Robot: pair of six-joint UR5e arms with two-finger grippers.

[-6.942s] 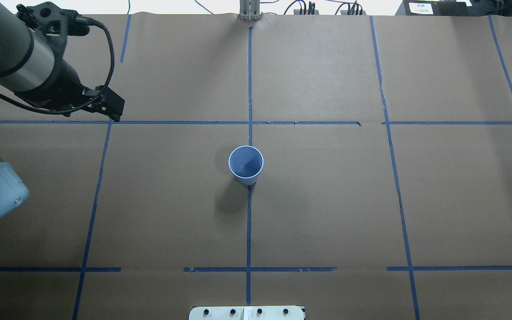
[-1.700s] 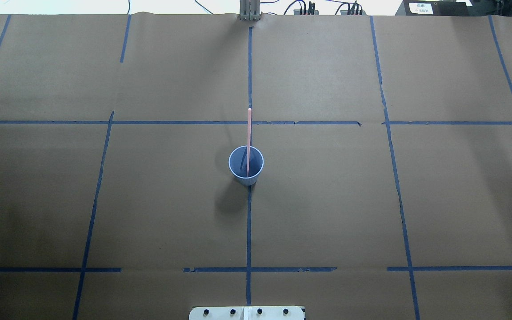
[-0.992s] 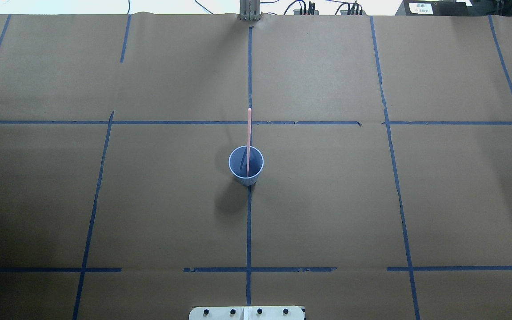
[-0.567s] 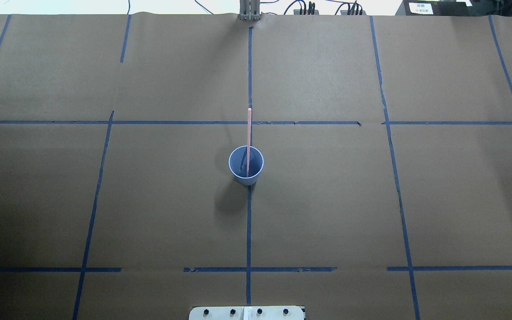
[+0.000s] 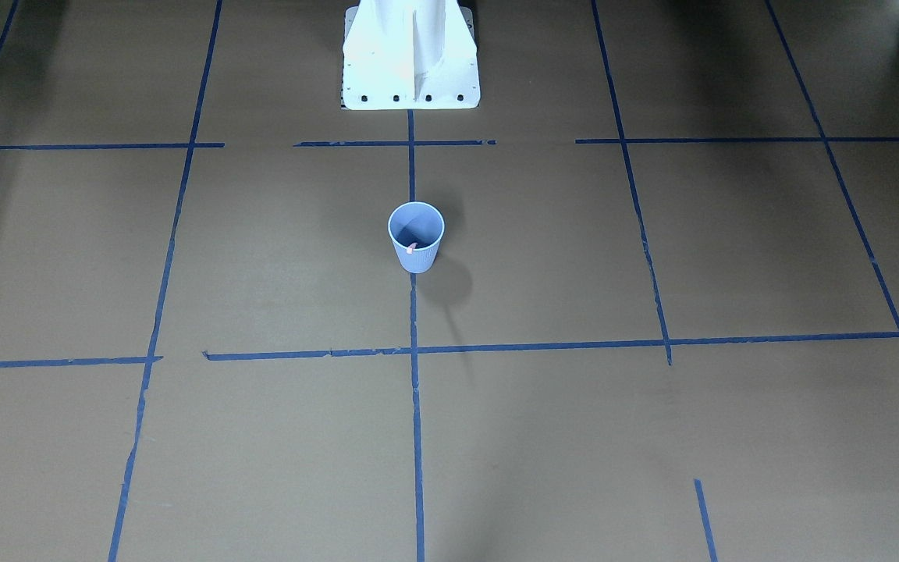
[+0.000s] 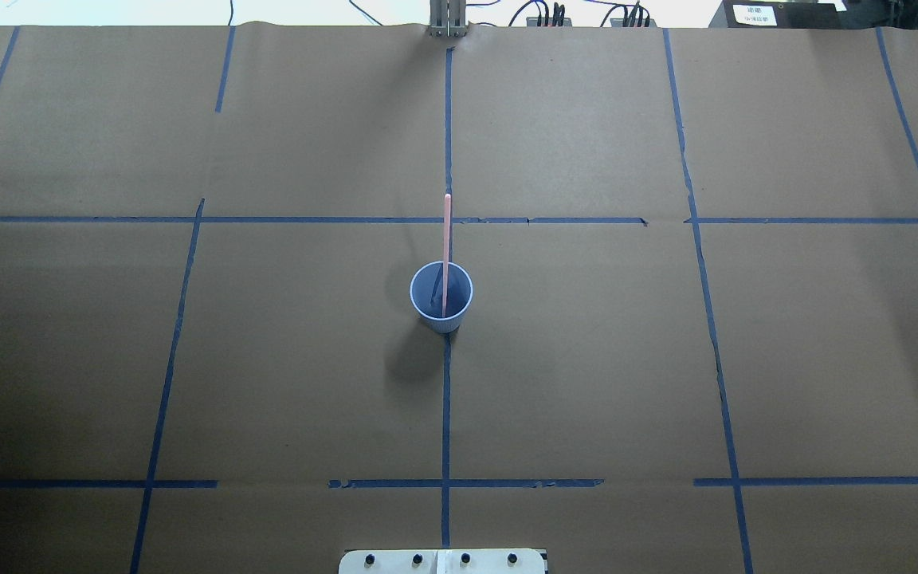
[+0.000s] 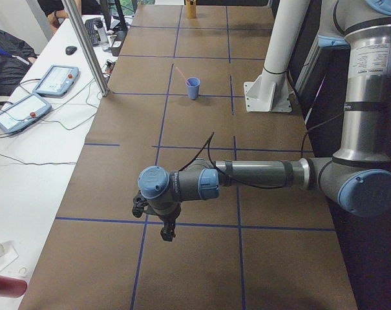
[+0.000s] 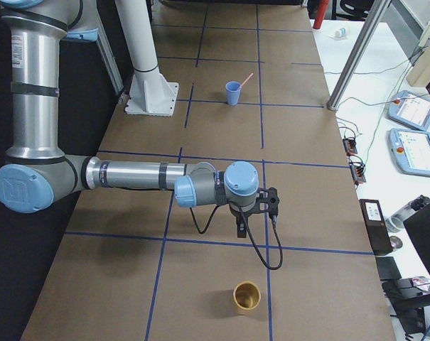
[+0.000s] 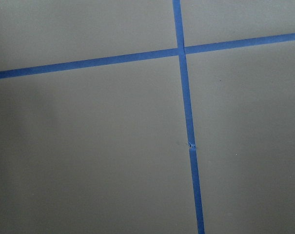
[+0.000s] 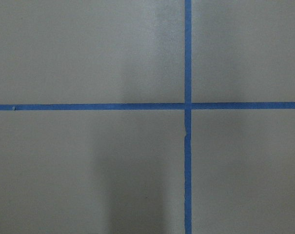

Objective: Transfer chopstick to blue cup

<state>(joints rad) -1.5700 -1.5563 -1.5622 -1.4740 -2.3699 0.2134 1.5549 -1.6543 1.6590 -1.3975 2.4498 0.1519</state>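
The blue cup (image 6: 441,296) stands upright at the middle of the table, also in the front view (image 5: 416,236) and both side views (image 7: 192,87) (image 8: 233,92). A thin pink chopstick (image 6: 446,239) stands in it, leaning on the far rim; only its tip (image 5: 411,249) shows in the front view. My left gripper (image 7: 166,232) hangs low over the table's left end, far from the cup. My right gripper (image 8: 241,229) hangs over the right end. I cannot tell whether either is open or shut. Both wrist views show only paper and tape.
A tan cup (image 8: 246,297) stands at the table's right end, near my right gripper, and shows far off in the left side view (image 7: 191,8). The white robot pedestal (image 5: 410,55) is on the near side of the blue cup. Operator tablets (image 7: 56,79) lie beside the table.
Since 6.9 s ago my left arm has left the overhead view and the pink chopstick stands in the cup. Nothing has moved in the last 1.7 s.
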